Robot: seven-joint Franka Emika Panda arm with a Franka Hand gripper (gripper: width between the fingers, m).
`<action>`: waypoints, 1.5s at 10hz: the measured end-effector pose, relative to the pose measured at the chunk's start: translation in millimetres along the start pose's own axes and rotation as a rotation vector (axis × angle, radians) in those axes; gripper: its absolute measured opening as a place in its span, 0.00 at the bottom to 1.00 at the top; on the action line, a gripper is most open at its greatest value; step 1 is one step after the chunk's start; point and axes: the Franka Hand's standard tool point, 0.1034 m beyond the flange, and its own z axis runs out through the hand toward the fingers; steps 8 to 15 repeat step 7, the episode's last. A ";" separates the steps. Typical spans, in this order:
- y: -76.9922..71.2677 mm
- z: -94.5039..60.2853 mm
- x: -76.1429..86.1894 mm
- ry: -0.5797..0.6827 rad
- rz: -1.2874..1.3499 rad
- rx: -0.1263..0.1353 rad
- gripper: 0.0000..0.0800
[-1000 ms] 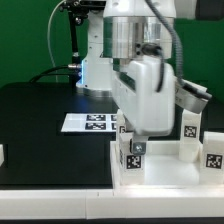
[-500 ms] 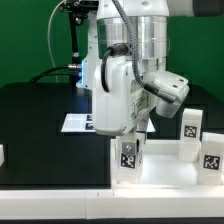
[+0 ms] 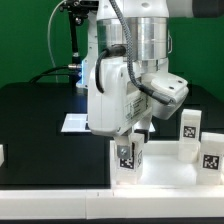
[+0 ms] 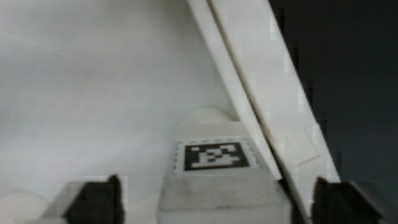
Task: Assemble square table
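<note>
One arm point(image 3: 125, 75) fills the middle of the exterior view, over one slab point(image 3: 165, 178) lying at the table's near edge. Four legs stand upright on the slab: one point(image 3: 130, 155) under the gripper point(image 3: 131, 133), one hidden behind it, two point(image 3: 191, 128) point(image 3: 212, 150) toward the exterior view's right. The marker board point(image 3: 72, 123) lies behind. Only the wrist view shows the fingers point(image 4: 93, 203) spread on either side of the tagged leg point(image 4: 217, 160), with visible gaps, holding nothing.
</note>
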 end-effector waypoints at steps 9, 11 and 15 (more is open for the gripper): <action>-13.1 -37.3 -6.9 -0.050 -0.028 0.043 0.81; -13.1 -37.3 -6.9 -0.050 -0.028 0.043 0.81; -13.1 -37.3 -6.9 -0.050 -0.028 0.043 0.81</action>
